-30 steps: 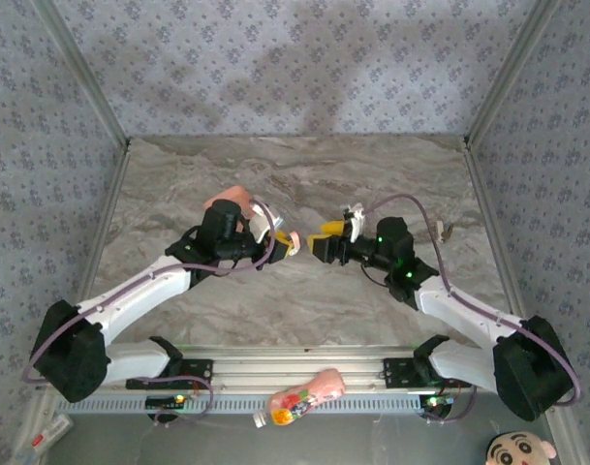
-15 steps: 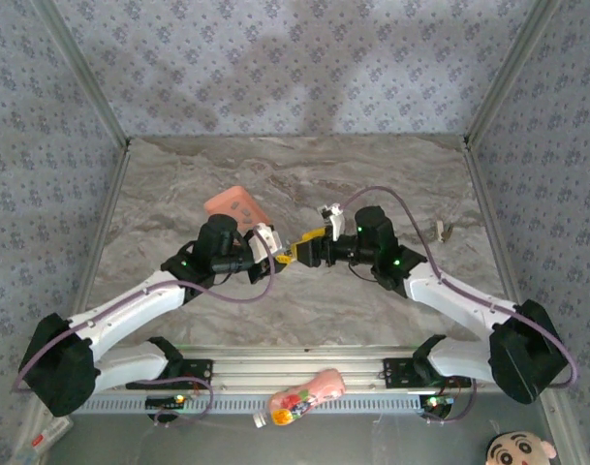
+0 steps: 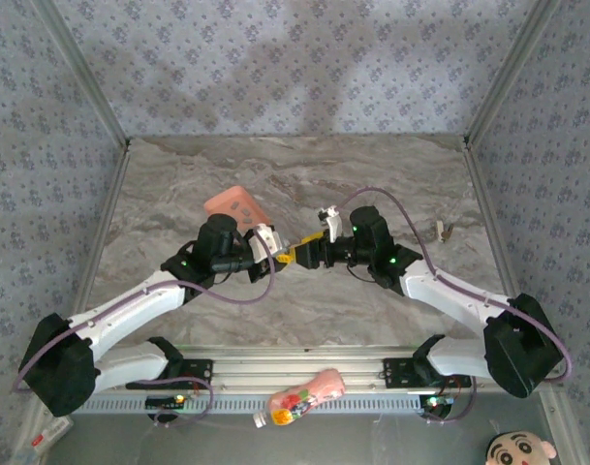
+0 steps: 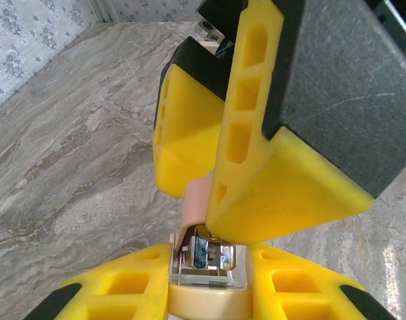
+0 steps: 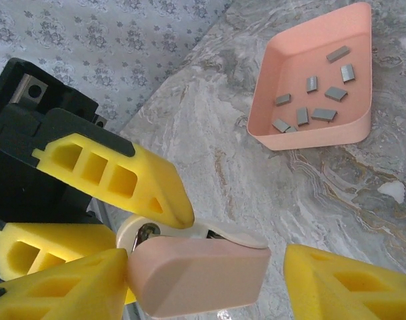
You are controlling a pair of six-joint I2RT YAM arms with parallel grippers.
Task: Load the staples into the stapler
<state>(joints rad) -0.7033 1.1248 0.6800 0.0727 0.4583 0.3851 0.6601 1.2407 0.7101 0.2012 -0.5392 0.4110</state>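
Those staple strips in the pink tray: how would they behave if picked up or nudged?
The staples look thin and flat, so probably light and likelier to slide on the tray floor than roll. They lie loose and scattered, so a nudge would probably move one alone. Lying flat, they may be hard to pinch.

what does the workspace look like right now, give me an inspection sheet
surface: marbled table, no spills seen
job's things: stapler between both grippers; staples loose in salmon-pink tray
clutter: pink bottle lying at near rail; small item at right, too small to identify
grippers: left gripper shut on stapler; right gripper open around its pink top
cables: purple cables looping off both arms
surroundings: patterned walls, metal frame posts
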